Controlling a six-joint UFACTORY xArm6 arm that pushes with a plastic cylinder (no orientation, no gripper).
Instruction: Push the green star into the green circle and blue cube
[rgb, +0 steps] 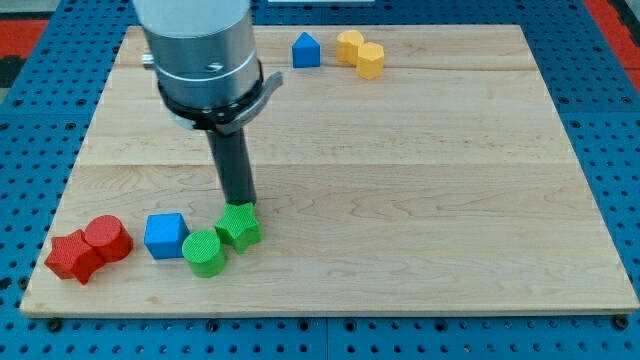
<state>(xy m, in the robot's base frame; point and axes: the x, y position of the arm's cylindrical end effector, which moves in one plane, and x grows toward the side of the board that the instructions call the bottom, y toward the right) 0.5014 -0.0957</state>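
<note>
The green star (240, 227) lies near the view's bottom left of the wooden board (400, 150). It touches the green circle (204, 252), which sits just below and left of it. The blue cube (165, 235) stands left of the green circle, close to it or touching. My tip (240, 204) rests at the star's upper edge, right against it. The rod rises from there to the grey arm body (200, 50) at the view's top.
A red circle (107, 238) and a red star (74, 257) sit together at the view's far bottom left. A blue pointed block (306, 50) and two yellow blocks (361, 53) lie at the view's top edge.
</note>
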